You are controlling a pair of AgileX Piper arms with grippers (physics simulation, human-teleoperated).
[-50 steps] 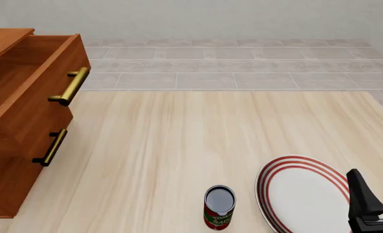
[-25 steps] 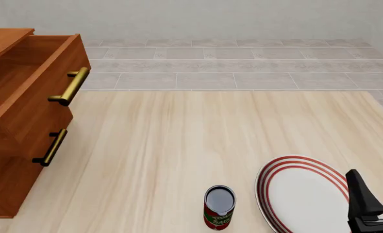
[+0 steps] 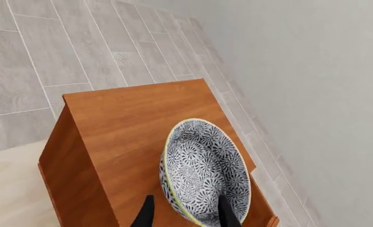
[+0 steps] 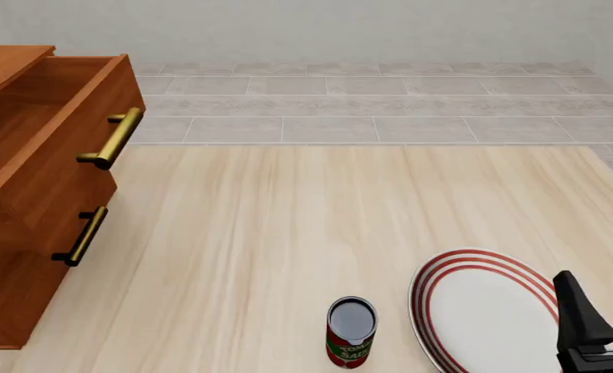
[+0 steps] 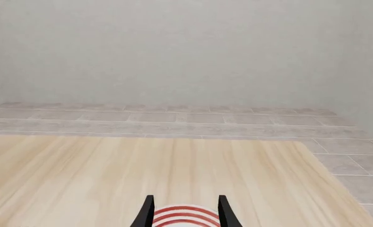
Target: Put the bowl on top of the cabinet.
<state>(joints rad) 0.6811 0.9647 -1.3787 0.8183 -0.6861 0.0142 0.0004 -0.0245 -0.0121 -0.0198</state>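
Observation:
The grey-and-white floral bowl (image 3: 202, 165) with its pale yellowish rim rests on the flat top of the reddish-brown cabinet (image 3: 123, 118). My left gripper (image 3: 186, 215) is open and straddles the bowl's near rim, one finger inside and the other outside with a small gap to the wall. In the front view the cabinet (image 4: 36, 186) stands at the left edge; the bowl and the left gripper are out of that picture. My right gripper (image 4: 607, 307) is open low at the right, holding nothing.
The cabinet's top drawer (image 4: 47, 109) is pulled out, with brass bar handles (image 4: 113, 138) facing the table. A tomato sauce can (image 4: 350, 332) stands at the front centre. A white red-ringed plate (image 4: 482, 311) lies beside the right gripper. Grey tiled floor lies beyond the table.

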